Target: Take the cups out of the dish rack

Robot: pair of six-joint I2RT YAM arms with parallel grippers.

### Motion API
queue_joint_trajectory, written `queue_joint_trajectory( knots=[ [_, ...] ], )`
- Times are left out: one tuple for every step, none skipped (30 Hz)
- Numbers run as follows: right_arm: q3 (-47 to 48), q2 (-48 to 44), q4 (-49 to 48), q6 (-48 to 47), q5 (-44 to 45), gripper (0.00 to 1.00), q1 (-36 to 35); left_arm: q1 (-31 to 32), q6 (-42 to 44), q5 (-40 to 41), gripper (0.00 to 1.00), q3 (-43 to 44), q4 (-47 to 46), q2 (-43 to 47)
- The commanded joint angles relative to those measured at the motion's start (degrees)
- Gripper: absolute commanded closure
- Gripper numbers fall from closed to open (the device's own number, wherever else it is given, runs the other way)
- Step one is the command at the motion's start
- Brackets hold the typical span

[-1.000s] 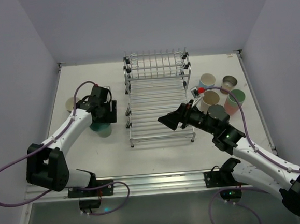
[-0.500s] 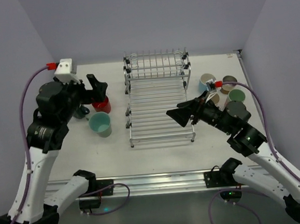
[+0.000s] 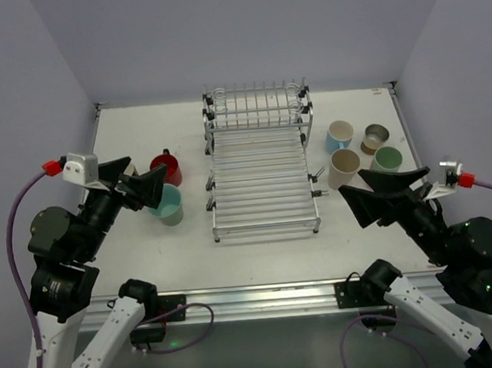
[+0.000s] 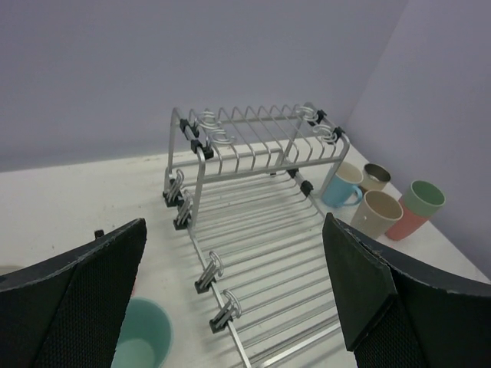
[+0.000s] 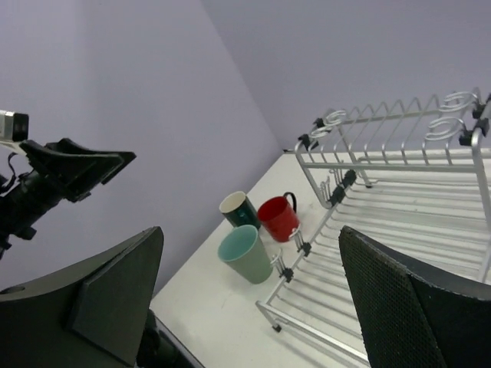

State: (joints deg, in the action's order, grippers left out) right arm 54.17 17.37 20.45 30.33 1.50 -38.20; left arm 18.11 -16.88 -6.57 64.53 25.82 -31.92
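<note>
**Both end effectors spread wide over the bench, cups parked either side of the rack**

At the bottom of the top view, both arms are reared up off the near edge of the bench (image 3: pixel 260 255). Lower left, the left end effector (image 3: pixel 135 182) hangs in the air, fingers well apart, gripping nothing. Lower right, it's the same story for the right end effector (image 3: pixel 386 193): fingers wide apart, nothing between them, clear of every cup.

Just past the left end effector, left of centre, the mint green cup (image 3: pixel 170 207) stands mouth up on the bench, near the rack's left edge. Right behind it is the red mug (image 3: pixel 166 167), upright, dark handle on its far side. The right wrist view picks up a dark teal cup (image 5: pixel 239 208) just beside the red mug, on the side away from the rack.

Centre frame is the dish rack (image 3: pixel 264 191), with the slatted lower tray toward us and the pronged upper shelf at the far end.

On the right of the frame there's a cluster on the bench. The beige cup (image 3: pixel 343 167) is nearest the rack, with the sage green cup (image 3: pixel 389 157) beside it. Farther back are the light blue mug (image 3: pixel 340 133) and the tan-brown cup (image 3: pixel 376 136). In the left wrist view, pink shows beneath the sage green rim; whether that's a nested cup, I cannot tell.
</note>
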Motion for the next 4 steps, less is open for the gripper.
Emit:
queue_joint_trajectory(
  knots=[
    [-2.7,-0.6,4.1,-1.5,6.7,0.01,0.1,-0.2,0.4,-1.2,0.00,-4.3,-3.3,2.6],
    [-3.0,-0.8,3.4,-1.4,7.1,0.01,0.1,-0.2,0.4,-0.7,0.00,-5.5,-3.8,2.8],
    [-2.9,-0.8,3.1,-1.5,7.4,0.01,0.1,-0.2,0.4,-0.3,0.00,-5.6,-3.9,2.8],
    [-2.3,-0.2,2.9,-1.6,7.6,0.01,0.1,-0.2,0.5,-0.4,0.00,-5.5,-3.9,2.4]
  ],
)
